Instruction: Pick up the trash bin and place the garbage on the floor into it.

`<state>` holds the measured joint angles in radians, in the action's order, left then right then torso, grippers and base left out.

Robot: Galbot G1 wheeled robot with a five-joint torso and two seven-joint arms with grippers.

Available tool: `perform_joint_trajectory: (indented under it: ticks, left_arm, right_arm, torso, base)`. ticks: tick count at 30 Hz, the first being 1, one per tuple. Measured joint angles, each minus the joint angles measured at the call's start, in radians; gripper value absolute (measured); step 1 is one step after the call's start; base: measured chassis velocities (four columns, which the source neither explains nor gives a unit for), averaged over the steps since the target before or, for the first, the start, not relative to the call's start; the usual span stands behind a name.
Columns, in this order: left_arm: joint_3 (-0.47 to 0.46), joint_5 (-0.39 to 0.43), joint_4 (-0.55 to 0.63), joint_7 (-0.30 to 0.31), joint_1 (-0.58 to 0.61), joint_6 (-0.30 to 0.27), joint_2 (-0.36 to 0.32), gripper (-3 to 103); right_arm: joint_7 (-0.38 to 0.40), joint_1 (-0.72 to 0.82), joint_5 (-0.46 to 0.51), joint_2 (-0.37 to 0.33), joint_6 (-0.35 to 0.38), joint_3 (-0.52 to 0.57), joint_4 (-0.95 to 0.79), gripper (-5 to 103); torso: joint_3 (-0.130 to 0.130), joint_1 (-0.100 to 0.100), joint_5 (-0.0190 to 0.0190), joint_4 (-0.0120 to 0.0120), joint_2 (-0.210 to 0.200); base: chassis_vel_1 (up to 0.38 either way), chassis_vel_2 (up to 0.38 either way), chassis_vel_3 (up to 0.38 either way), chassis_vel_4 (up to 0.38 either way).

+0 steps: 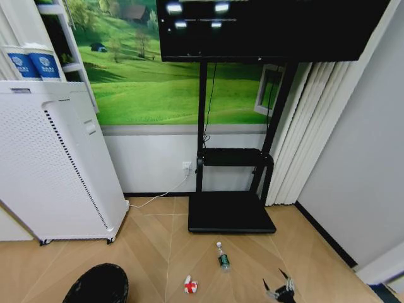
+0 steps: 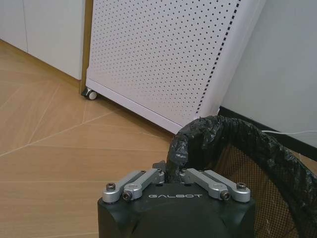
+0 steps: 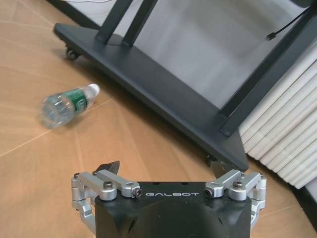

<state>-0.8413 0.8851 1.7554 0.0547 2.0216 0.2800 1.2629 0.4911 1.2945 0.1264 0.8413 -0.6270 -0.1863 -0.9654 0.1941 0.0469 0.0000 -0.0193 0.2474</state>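
Small round black mesh trash bin (image 1: 96, 285) at the lower left of the head view, on the wooden floor (image 1: 158, 240), in front of the white perforated appliance (image 1: 53, 164). Lined with a crumpled glossy black bag (image 2: 208, 131) folded over the rim; fine mesh wall visible inside, brownish where the floor shows through. Left tool (image 2: 171, 171) clamped on the near rim of the bin, fingers drawn close together with a bunched fold of bag and rim pinched between them.

Clear plastic bottle (image 1: 222, 256) lying on its side on the floor, just in front of the flat black TV-stand base (image 1: 230, 211); white cap, green label around the middle, ribbed transparent body. In the right wrist view the same bottle (image 3: 67, 105) lies near the wheeled edge of the stand base (image 3: 148, 89), apart from it. Crumpled red-and-white wrapper (image 1: 190, 285) on the floor between the bin and the bottle, nearer the lower edge of the head view, touching neither.

Right tool (image 1: 281, 289) low over the floor at the lower right of the head view, well apart from bottle and wrapper. Fingers (image 3: 110, 167) spread wide, nothing between them.
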Motion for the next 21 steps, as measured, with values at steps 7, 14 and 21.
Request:
perform_joint_trajectory:
  ticks: [7,14,21]
  left_arm:
    - [-0.010,0.010,-0.003,-0.012,0.008,0.008,-0.003,7]
    - [-0.013,0.008,-0.013,-0.025,0.017,0.016,0.009,7]
    - [-0.016,0.006,-0.014,-0.026,0.018,0.017,0.013,7]
  right_arm:
    - [-0.038,0.011,-0.033,0.031,-0.041,0.025,0.068,100]
    - [-0.117,0.007,-0.057,0.056,-0.096,0.046,0.149,100]
    - [-0.158,0.006,-0.098,0.065,-0.136,0.067,0.192,100]
  torso:
    - [0.000,0.000,0.0001,-0.0001,0.000]
    - [0.000,0.000,0.0001,-0.0001,0.000]
    - [0.000,0.000,0.0000,0.0000,0.000]
  base:
    - [0.000,0.000,0.000,0.000]
    - [0.000,0.000,0.000,0.000]
    - [0.000,0.000,0.000,0.000]
